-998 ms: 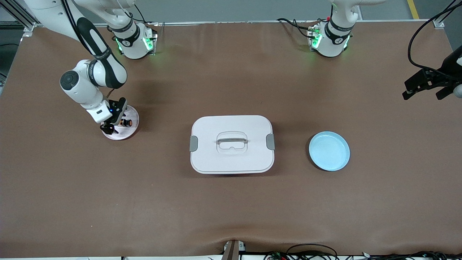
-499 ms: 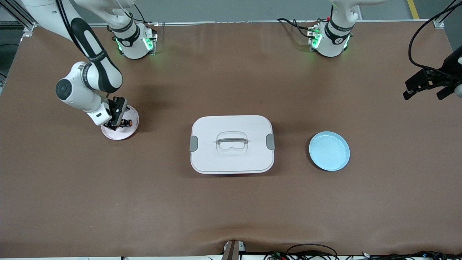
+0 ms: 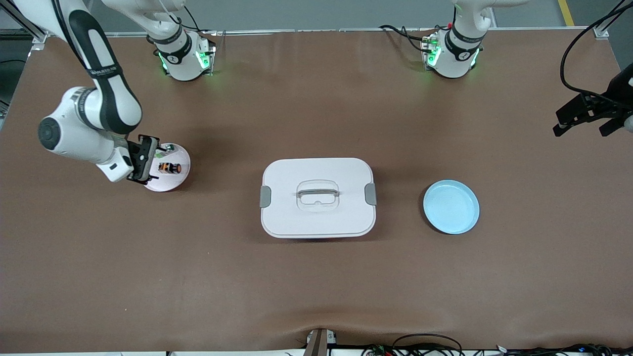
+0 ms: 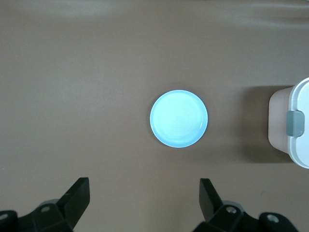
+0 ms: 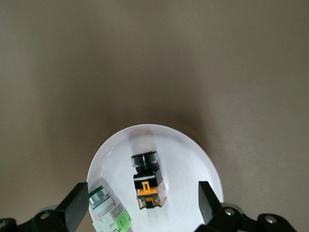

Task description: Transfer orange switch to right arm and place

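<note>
Two small parts lie on the pink plate (image 3: 170, 184) toward the right arm's end of the table: the orange switch (image 3: 167, 168), on its side near the plate's middle, and a small white, green and silver part (image 5: 108, 209) just beside it.

Change over the last second: the right gripper (image 3: 143, 159), which stood directly over the switch, has lifted mostly straight up and still hangs over it, jaws spread wide and holding nothing. The switch has not shifted. Judgement: the placing is done and the arm is drawing clear; nothing of the task appears left beyond the retreat.

Left gripper (image 3: 583, 116): waits high over the table's edge at the left arm's end, jaws spread, empty.

Surface: brown matte table covering (image 3: 316, 277), slightly rippled along the edge nearest the front camera. At its centre sits a white lidded box (image 3: 317, 198) with grey side clips and a recessed handle. Toward the left arm's end lies a bare light-blue plate (image 3: 451, 206), well apart from the box.

Room: aluminium framing, grey floor and loose black cables at the margins.
</note>
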Controlling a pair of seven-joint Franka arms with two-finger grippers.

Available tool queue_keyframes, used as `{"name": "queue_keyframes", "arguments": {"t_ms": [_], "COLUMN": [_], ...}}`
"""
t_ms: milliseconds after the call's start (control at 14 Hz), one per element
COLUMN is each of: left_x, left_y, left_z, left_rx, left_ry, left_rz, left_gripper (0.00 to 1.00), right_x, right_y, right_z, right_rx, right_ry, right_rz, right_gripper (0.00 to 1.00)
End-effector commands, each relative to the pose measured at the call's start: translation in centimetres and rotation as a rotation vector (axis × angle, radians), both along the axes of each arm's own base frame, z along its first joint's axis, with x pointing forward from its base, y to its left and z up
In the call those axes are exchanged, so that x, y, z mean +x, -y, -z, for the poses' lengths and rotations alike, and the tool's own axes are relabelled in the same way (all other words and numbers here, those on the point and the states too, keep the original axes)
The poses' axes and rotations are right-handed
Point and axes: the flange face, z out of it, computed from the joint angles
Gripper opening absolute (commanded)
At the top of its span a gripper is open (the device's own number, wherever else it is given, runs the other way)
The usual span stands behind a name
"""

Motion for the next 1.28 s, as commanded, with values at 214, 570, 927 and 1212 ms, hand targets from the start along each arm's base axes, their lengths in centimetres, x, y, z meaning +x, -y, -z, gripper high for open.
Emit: {"name": "queue_keyframes", "arguments": {"t_ms": [214,570,927,1212], "left_x": [0.3,0.3,0.3,0.3], "left_y": [0.1,0.1,0.0,0.1], "left_z": [-0.5,-0.4,-0.6,-0.6], "left_rx": [0.017,0.017,0.019,0.019], "left_ry": [-0.005,-0.006,-0.003,-0.001], "left_rz": [0.011,0.012,0.012,0.014], "left_gripper": [1.0,1.0,1.0,1.0], "right_x": [4.5,8.3,9.8,10.1], "right_y": [1.0,-2.3,-1.4,1.0], "right_z": [-9.6,-19.8,-25.6,-30.2], "right_rx": [-0.112,-0.308,-0.29,-0.288], "right_ry": [-0.116,-0.041,0.046,0.064], "right_rz": [0.31,0.583,0.796,0.979], "right_gripper": [1.0,1.0,1.0,1.0]}}
